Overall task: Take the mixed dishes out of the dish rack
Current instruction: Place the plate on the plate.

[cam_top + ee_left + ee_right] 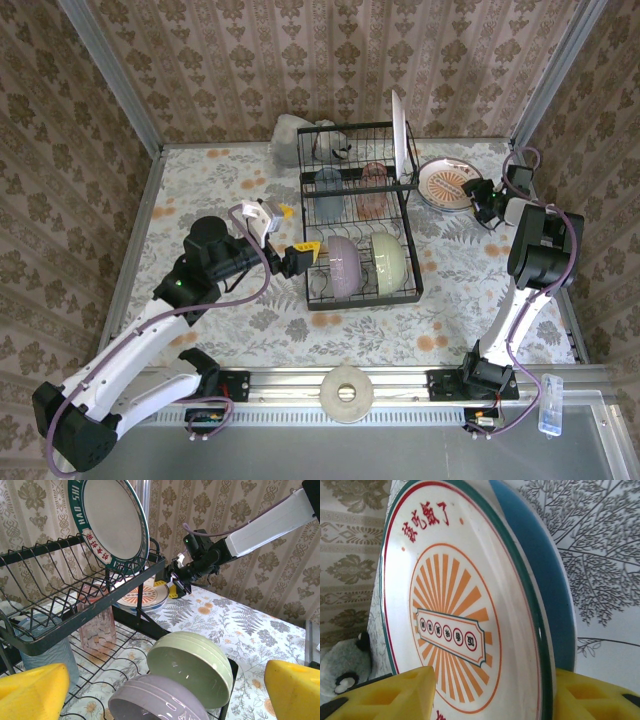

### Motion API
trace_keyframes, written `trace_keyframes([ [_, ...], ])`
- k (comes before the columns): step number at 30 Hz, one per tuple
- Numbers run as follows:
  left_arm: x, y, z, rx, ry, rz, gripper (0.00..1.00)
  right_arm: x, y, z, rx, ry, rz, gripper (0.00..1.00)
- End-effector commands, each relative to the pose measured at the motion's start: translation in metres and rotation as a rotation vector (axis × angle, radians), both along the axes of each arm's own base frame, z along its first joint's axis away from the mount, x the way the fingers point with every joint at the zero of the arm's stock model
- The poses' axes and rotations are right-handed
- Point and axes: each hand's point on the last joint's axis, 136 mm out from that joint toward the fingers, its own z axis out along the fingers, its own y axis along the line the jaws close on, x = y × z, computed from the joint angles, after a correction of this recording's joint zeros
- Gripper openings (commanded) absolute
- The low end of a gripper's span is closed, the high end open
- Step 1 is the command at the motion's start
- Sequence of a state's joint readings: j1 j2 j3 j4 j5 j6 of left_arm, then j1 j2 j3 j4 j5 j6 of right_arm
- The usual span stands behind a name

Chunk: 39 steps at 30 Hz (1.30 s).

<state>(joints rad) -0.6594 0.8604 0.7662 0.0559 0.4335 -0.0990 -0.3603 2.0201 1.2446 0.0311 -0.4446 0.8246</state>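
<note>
Yellow-padded right end effector (pixel 495 690) stands parted around a glossy round plate (pixel 455 605); left end effector (pixel 162 692) gapes.

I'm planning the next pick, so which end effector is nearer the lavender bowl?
Left. The left end effector sits just left of the lavender bowl at the dish rack edge; the right end effector is at the sunburst plate, right of the rack.

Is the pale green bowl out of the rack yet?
No, the pale green bowl sits on edge in the lower tier of the dish rack, right beside the lavender bowl.
</note>
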Motion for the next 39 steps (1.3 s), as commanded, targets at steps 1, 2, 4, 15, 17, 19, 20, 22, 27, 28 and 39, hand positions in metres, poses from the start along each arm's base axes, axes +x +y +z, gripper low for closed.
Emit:
trace_keyframes([
  [1,-0.001,0.001,0.007,-0.017,-0.009,0.001,1.00,-0.021,-0.008,-0.013,-0.036,0.130,-0.026,0.58],
  [2,-0.001,0.001,0.006,-0.016,-0.007,0.000,1.00,-0.021,-0.009,-0.012,-0.042,0.135,-0.027,0.59],
  [4,0.000,0.001,0.006,-0.016,-0.008,0.001,1.00,-0.024,-0.011,-0.013,-0.054,0.164,-0.028,0.61],
  [15,0.001,0.000,0.005,-0.015,-0.004,0.001,1.00,-0.033,-0.019,-0.007,-0.170,0.270,-0.006,0.63],
  [17,0.000,0.000,0.006,-0.015,-0.005,0.001,1.00,-0.034,-0.020,-0.004,-0.193,0.282,-0.003,0.64],
  [19,0.001,0.000,0.005,-0.015,-0.004,0.001,1.00,-0.034,-0.019,-0.001,-0.211,0.289,0.004,0.64],
  [20,0.000,0.000,0.006,-0.015,-0.005,0.001,1.00,-0.033,-0.019,0.000,-0.215,0.287,0.009,0.64],
  [22,0.001,0.000,0.006,-0.015,-0.005,0.003,1.00,-0.032,-0.019,0.002,-0.220,0.288,0.009,0.64],
  [27,0.001,0.000,0.005,-0.013,-0.004,0.005,1.00,-0.032,-0.024,0.015,-0.276,0.285,-0.005,0.65],
  [28,0.001,0.000,0.005,-0.014,-0.005,0.003,1.00,-0.033,-0.025,0.018,-0.286,0.288,-0.010,0.65],
  [39,0.002,0.000,0.003,-0.007,-0.002,0.009,1.00,-0.040,-0.032,0.025,-0.342,0.313,-0.015,0.75],
])
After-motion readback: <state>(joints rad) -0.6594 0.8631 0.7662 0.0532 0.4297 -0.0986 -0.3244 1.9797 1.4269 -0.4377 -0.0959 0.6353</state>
